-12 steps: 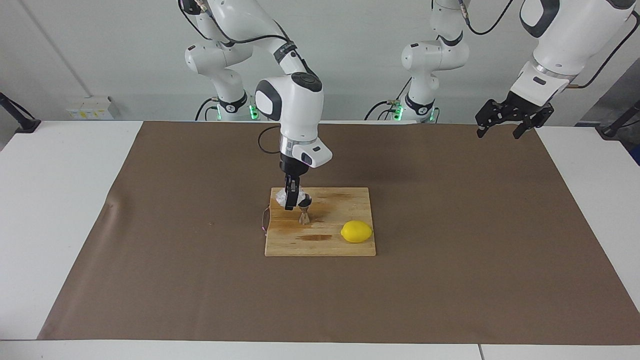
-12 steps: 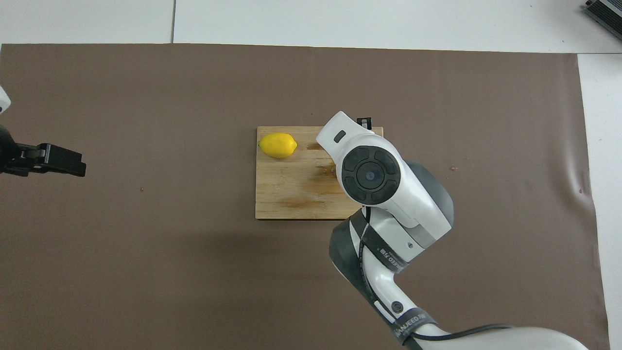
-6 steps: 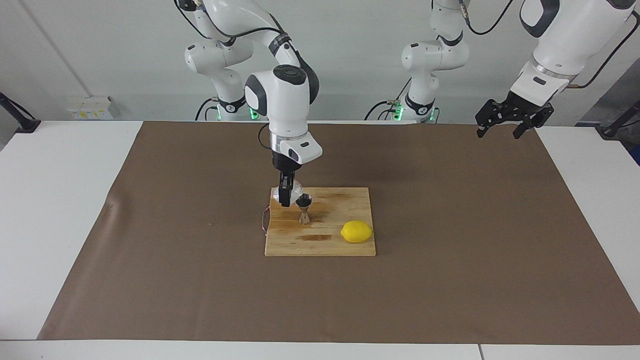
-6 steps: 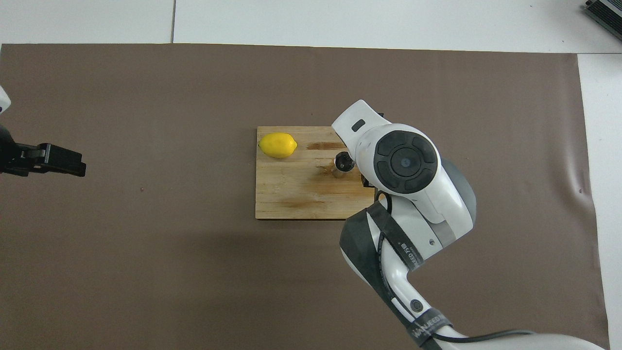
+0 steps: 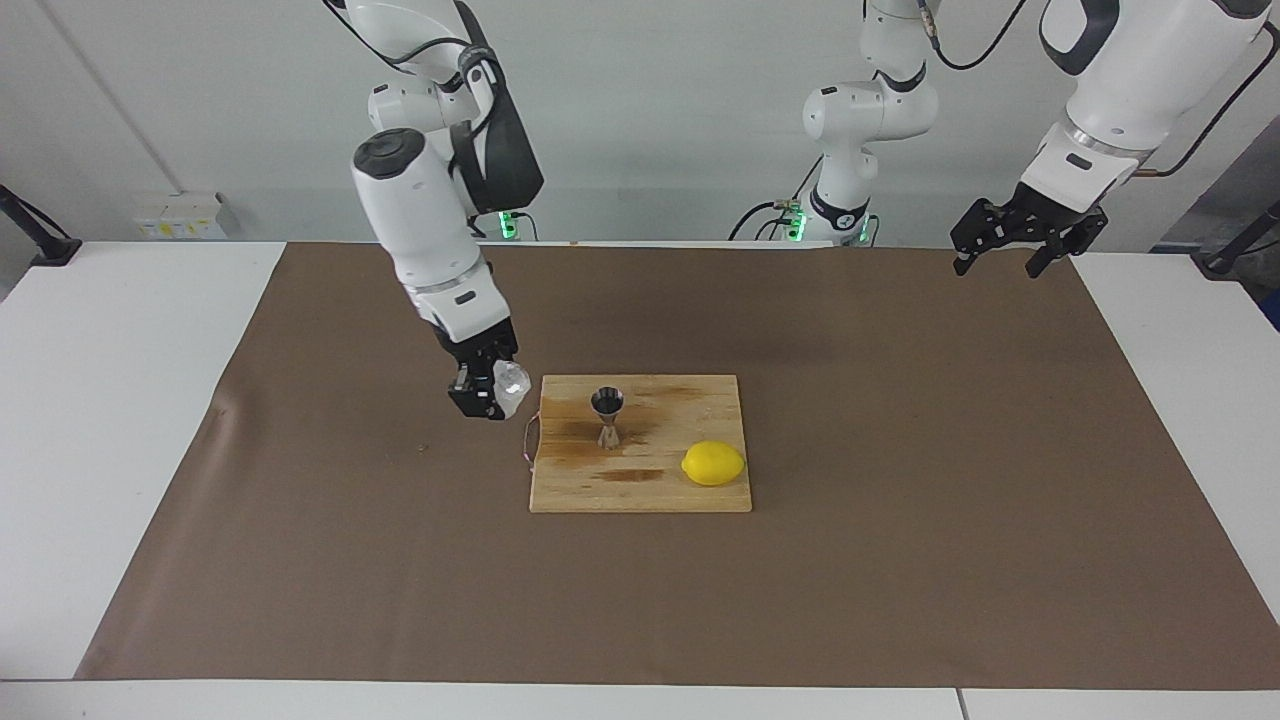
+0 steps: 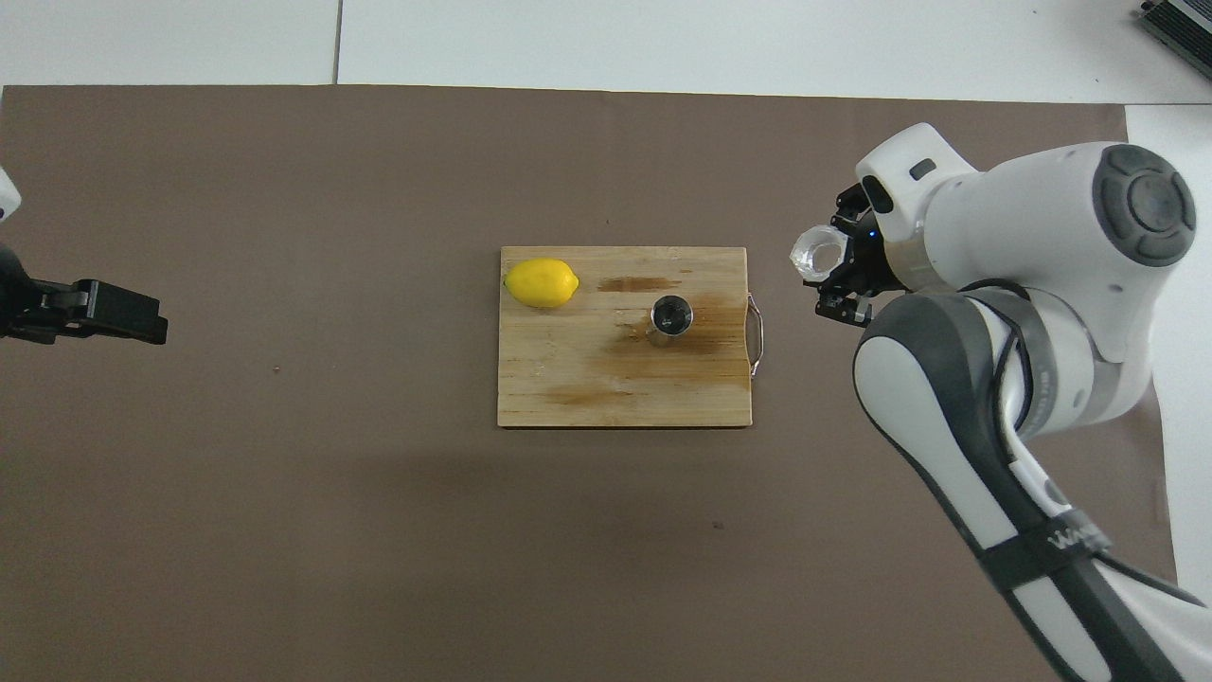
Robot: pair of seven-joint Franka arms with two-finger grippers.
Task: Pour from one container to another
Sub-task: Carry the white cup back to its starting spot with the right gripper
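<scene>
Centrally on the brown mat [image 5: 900, 500] lies a wooden cutting board [image 5: 650, 490], its metal handle [image 6: 755, 322] toward the right arm's end. Upright on it stands the steel jigger [image 5: 607, 417], long axis vertical; both views show its dark open mouth. Farther from the robots rests a lemon [image 5: 713, 463]. Beside the board, over the mat, the right gripper [image 5: 488, 392] clamps the faceted glass cup [image 6: 818, 256], mouth up. The left gripper [image 5: 1008, 252] waits spread open over the mat's side edge.
</scene>
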